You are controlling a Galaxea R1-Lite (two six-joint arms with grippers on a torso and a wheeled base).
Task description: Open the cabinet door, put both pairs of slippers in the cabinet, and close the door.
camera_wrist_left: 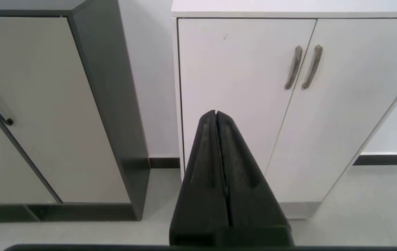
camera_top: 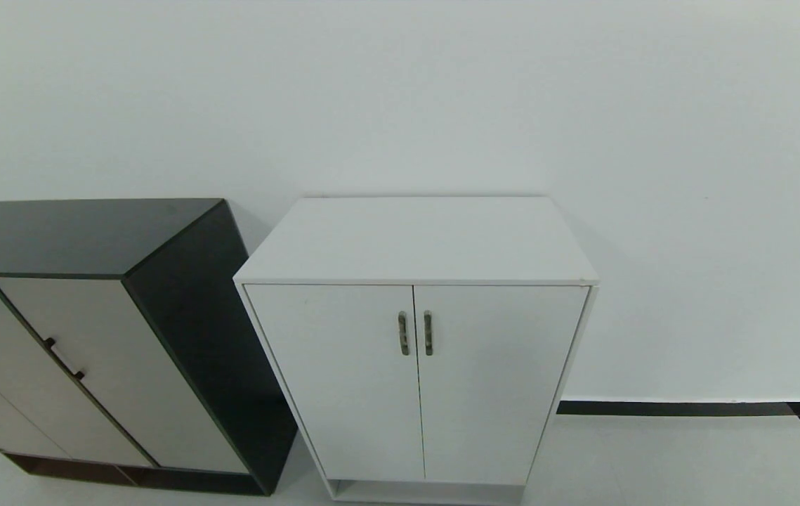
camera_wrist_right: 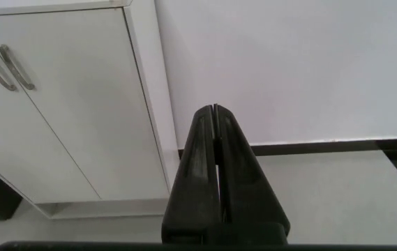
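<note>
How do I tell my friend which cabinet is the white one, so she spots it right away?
Two cabinets stand side by side against the pale wall. Pick the white cabinet on the right, beside the black-sided cabinet. It alone is white all over, and its two upright handles sit close together where the doors meet.

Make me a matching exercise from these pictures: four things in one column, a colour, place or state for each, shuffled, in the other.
1 white cabinet
2 dark cabinet
3 left gripper
4 white cabinet's handles

A shut, empty
B upright pair where the doors meet
C black top and side
D straight ahead, doors closed

Pairs: 1-D, 2-C, 3-A, 4-B
</note>
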